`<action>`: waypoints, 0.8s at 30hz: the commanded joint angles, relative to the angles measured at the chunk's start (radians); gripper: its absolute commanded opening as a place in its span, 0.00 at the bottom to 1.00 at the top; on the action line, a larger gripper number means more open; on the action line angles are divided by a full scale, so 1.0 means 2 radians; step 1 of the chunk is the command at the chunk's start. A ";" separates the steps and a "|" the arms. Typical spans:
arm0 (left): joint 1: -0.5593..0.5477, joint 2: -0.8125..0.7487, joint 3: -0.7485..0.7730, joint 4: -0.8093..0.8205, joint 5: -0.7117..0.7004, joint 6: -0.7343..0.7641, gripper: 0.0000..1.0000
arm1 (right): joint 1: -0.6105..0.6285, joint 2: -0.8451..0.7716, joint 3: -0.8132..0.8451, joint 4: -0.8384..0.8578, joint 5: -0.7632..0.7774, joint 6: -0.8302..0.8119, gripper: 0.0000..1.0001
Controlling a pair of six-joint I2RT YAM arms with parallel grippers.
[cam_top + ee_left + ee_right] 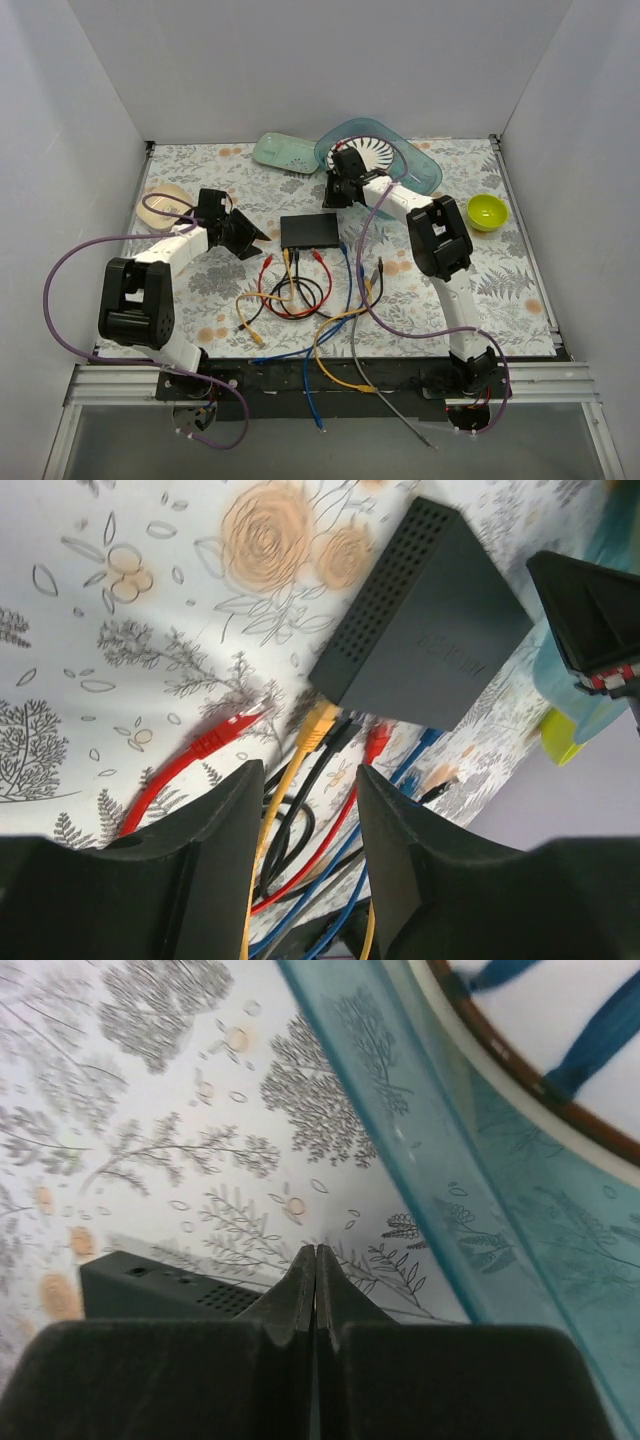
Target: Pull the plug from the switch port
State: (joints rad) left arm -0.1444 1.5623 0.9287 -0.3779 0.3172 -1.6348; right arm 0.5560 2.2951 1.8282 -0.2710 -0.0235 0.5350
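The black switch (310, 231) lies flat mid-table, its sockets on the near edge. In the left wrist view the switch (420, 630) holds a yellow plug (318, 720), a black plug and a red plug side by side; a blue plug lies loose by its corner. Another red plug (225, 730) lies loose on the cloth. My left gripper (262, 243) is open and empty just left of the switch, its jaws (310, 775) framing the yellow and black cables. My right gripper (334, 200) is shut and empty just behind the switch (150, 1285), fingertips (316, 1252) above the cloth.
A teal tray (425, 170) holding a striped plate (372, 152) stands behind the right gripper, a mint lid (284, 152) to its left. A yellow-green bowl (487, 211) sits right, a tan bowl (160, 205) left. Tangled cables (300, 295) spread to the front edge.
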 commanded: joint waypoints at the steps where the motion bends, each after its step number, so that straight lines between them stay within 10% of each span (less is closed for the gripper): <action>1: -0.004 -0.017 -0.020 -0.004 0.051 0.011 0.41 | 0.003 0.015 0.029 -0.017 -0.032 -0.002 0.01; 16: -0.006 0.023 -0.014 0.009 0.039 0.030 0.42 | 0.035 -0.151 -0.264 0.057 -0.038 0.042 0.01; 24: -0.005 -0.032 0.001 0.042 0.025 0.050 0.48 | 0.036 -0.253 -0.289 0.131 -0.041 0.021 0.07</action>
State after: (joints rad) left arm -0.1543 1.5913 0.8886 -0.3592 0.3733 -1.5757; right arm 0.6289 1.9236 1.2598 -0.1619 -0.0486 0.5957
